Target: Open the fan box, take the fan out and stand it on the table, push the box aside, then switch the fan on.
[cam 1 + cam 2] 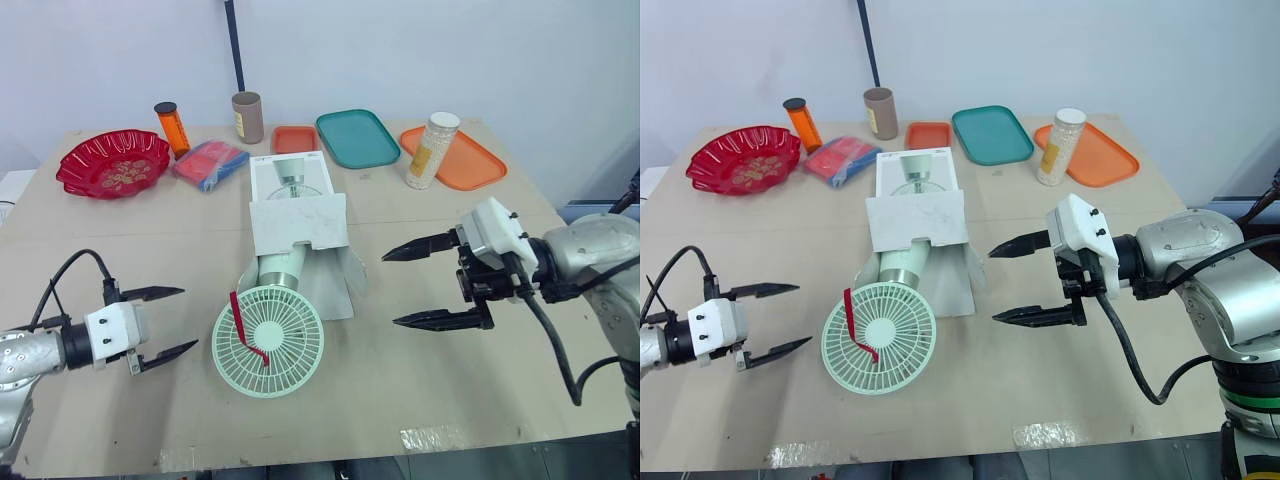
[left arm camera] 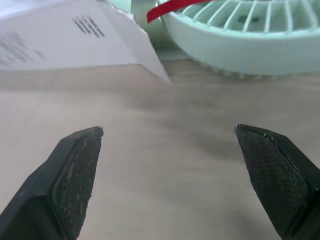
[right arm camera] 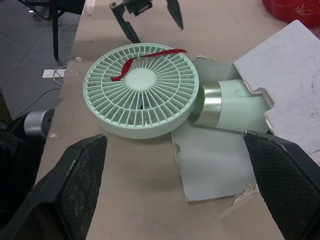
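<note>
The fan (image 1: 267, 340) lies half out of the box (image 1: 298, 215), between the left pincer (image 1: 190, 318) and right pincer (image 1: 390, 290), both wide open and empty, so I'd have the left close on the fan (image 1: 281, 270), draw it clear, then stand it upright on the worktop (image 1: 450, 370).

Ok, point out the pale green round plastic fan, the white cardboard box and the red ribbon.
Pale green round plastic fan (image 1: 270, 336): left eye view, grille hub.
White cardboard box (image 1: 298, 225): left eye view, open flap.
Red ribbon (image 2: 167, 8): left wrist view, mid strip.
</note>
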